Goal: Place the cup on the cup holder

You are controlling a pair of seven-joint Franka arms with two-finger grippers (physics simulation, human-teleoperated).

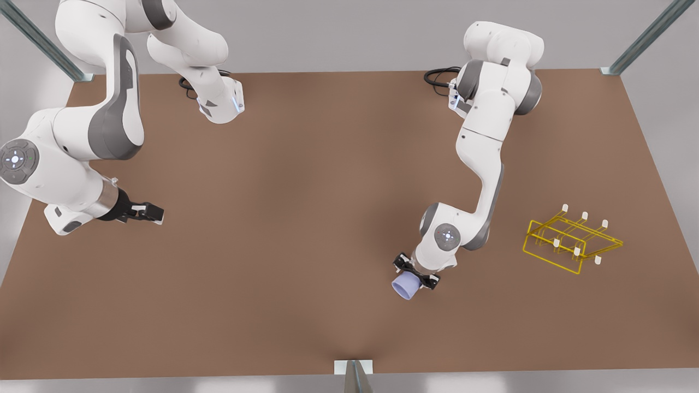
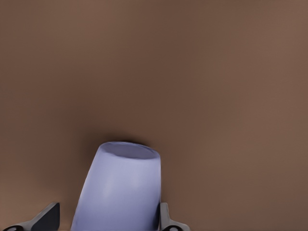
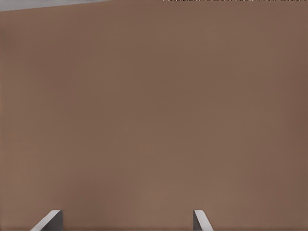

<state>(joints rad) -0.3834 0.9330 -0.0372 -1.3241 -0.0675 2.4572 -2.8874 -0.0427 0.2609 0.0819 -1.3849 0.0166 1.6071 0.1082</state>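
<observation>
Big brown surface (image 1: 306, 229), flat and bare across the middle, with lots of open room between the two arms. Gray rails at the far corners, a small gray bracket (image 1: 353, 367) at the middle of the near edge.

Right arm over on the front view's left, waiting near that side edge. Right end effector (image 1: 155, 213) black, pointing toward the middle, hanging above bare brown. Fingers (image 3: 48, 220) spread wide in the right wrist view, nothing between them, just brown below and a thin gray strip at the surface's far edge.

Left arm on the front view's right, reaching from the far edge down toward the near side. Left end effector (image 1: 415, 273) closed around the cup (image 1: 405, 286), one finger on each side. Cup (image 2: 120, 190) lavender-blue, no handle, tilted, wide open end pointing away from the wrist. Dark shadow on the brown just past its rim. Black fingers (image 2: 166, 219) at both sides of the cup in the left wrist view, the right one against it, a brown gap at the left one.

Cup holder (image 1: 570, 243) yellow wire, sitting on the surface to the right of the cup, apart from it, near the front view's right edge. White-tipped pegs standing up from its frame. Open brown strip between cup and holder, more free room toward the near edge.
</observation>
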